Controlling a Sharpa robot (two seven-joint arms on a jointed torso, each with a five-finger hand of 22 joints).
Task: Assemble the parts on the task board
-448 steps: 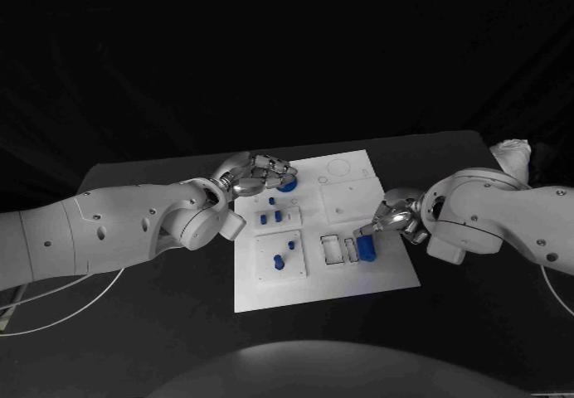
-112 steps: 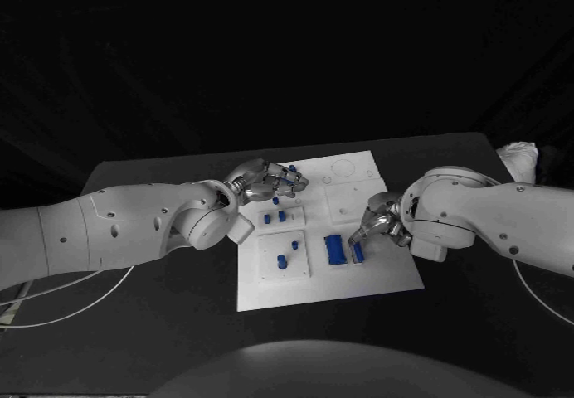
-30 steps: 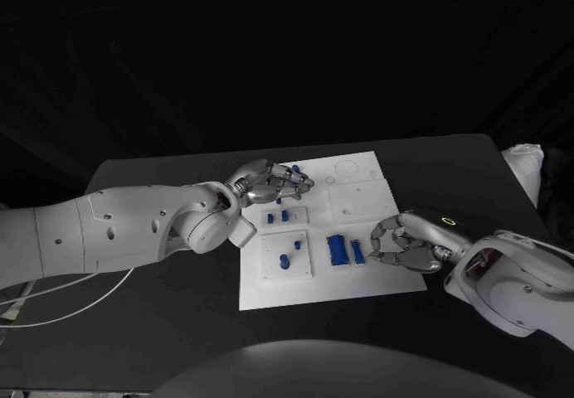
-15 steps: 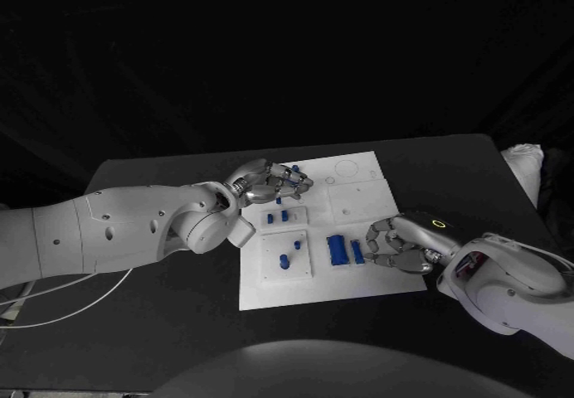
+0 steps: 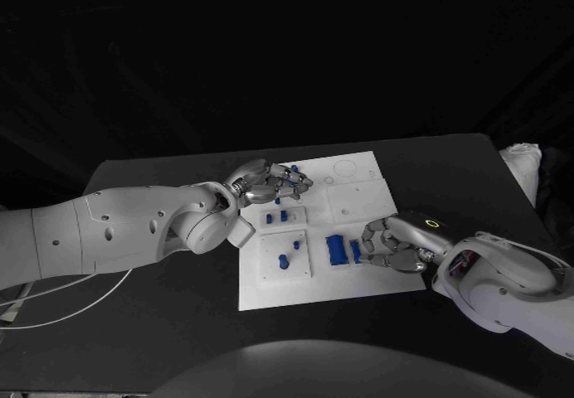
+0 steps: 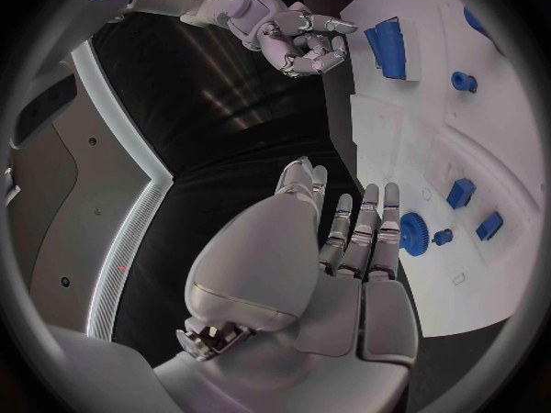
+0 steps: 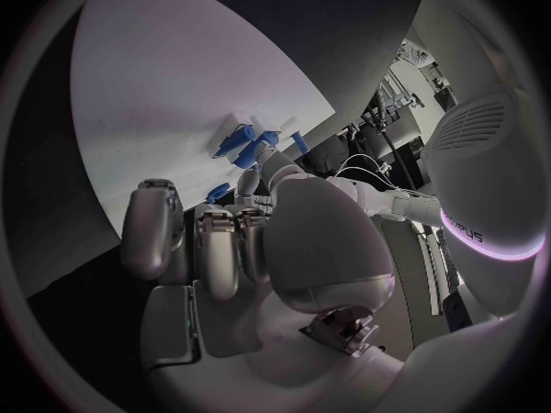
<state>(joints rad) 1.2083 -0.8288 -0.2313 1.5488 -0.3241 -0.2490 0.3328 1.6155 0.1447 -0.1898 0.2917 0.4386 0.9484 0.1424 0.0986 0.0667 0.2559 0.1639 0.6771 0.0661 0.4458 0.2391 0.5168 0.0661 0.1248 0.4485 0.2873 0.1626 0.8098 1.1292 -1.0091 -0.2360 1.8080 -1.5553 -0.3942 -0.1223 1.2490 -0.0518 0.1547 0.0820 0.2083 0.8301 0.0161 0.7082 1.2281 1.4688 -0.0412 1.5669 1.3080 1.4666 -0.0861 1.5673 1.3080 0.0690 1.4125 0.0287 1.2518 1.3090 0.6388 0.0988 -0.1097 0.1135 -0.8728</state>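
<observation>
- The big news since a few seconds back: the wide blue block (image 5: 336,249) and the narrow blue block (image 5: 355,251) are now seated side by side in the lower right panel of the task board (image 5: 359,199), where two empty slots were seen earlier.
- The right hand (image 5: 395,241) has been pulled off them and the arm swung round to the near right. It is parked just beside the board's right edge, fingers curled in with nothing held (nothing blue is seen in them in the left wrist view either).
- The left hand (image 5: 265,184) has barely been moved in all that time. It is kept over the board's upper left corner.
- A blue gear (image 6: 413,231) is seen lying on the board beyond its fingertips, and the fingers aren't clamped on it, but whether they are just laid against it can't be told.
- Small blue pegs (image 5: 276,218) are left standing in the left panels, untouched.
- The board itself hasn't been shifted on the counter (image 5: 156,170).
- So the block step can probably be called done, and the gear isn't in hand. The right hand seems freed up for whatever is needed.
</observation>
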